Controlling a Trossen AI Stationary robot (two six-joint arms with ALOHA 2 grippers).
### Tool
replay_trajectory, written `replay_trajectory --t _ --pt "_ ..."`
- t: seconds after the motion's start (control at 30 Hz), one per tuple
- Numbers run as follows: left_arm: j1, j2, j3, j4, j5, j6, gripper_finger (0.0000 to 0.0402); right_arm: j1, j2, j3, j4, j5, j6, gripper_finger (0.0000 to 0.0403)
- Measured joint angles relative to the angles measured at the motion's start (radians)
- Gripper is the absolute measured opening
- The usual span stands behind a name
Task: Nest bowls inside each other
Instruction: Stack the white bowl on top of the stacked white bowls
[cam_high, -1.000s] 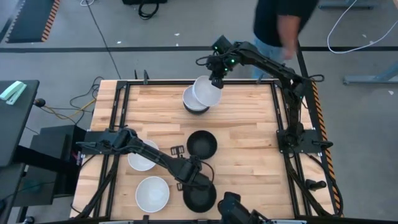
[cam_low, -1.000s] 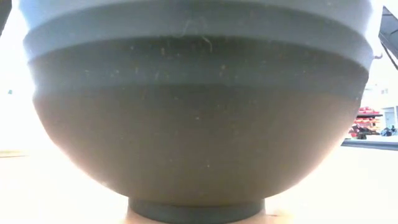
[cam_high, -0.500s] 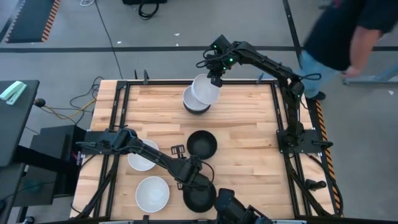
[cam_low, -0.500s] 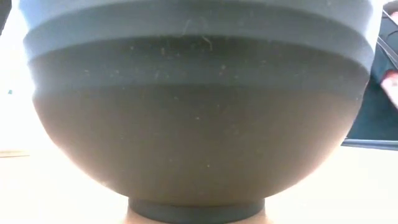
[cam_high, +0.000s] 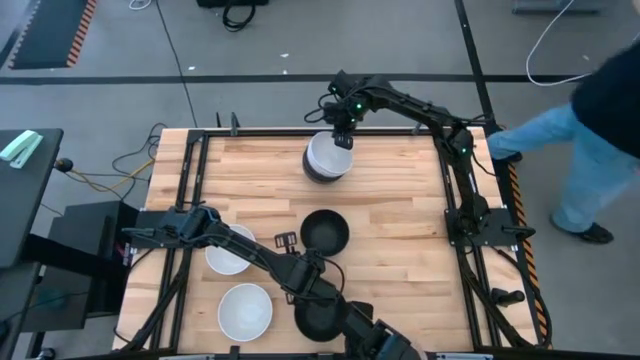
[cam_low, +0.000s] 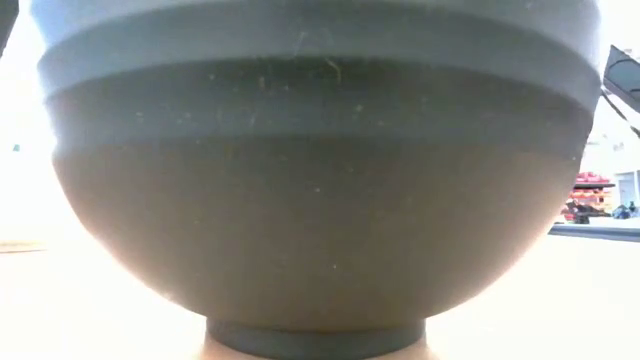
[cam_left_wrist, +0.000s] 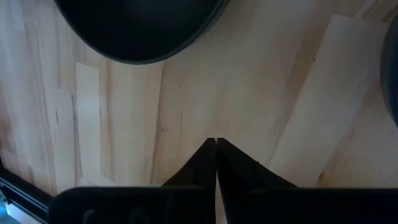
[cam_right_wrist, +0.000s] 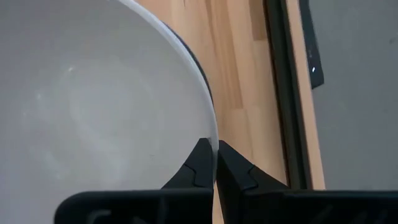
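Observation:
In the high view, my right gripper (cam_high: 343, 139) is at the table's far edge, shut on a white bowl (cam_high: 327, 157). That bowl sits nested in another white bowl inside a black bowl (cam_right_wrist: 198, 64). My left gripper (cam_high: 320, 292) is shut and empty, low over bare wood near the table's near edge. It lies between two single black bowls. A single black bowl fills the low view (cam_low: 320, 200) and stands on its foot ring. Two white bowls (cam_high: 228, 250) (cam_high: 245, 310) rest on the left side. My right gripper pinches the white bowl's rim (cam_right_wrist: 213, 134) on its far-right side, one finger inside the bowl and one outside. The fingers come from above, pointing down. The bowl sits level, nested in the white bowl beneath it.
The table's right half is bare wood (cam_high: 400, 230). A dark camera mount (cam_high: 372, 338) sits at the near edge beside the near black bowl. A black metal frame (cam_high: 448, 180) rims the table. A person (cam_high: 590, 150) stands on the floor beyond the right side.
My right gripper came down and slightly toward the near edge, still holding the white bowl. The bowl went from tilted and offset over the far stack to level and seated in it. The person walked from behind the far edge to the table's right.

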Motion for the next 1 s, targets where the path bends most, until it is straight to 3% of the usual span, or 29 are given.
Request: replay_trajectory --t 0.6,1.0 --pt "0.005 0.000 0.000 0.000 -0.029 0.016 0.0018 0.067 -0.018 -0.004 -0.012 0.022 -0.039 0.0005" --pt "0.005 0.000 0.000 0.000 -0.033 0.014 0.0017 0.073 -0.018 -0.006 -0.004 0.029 -0.059 0.0035"
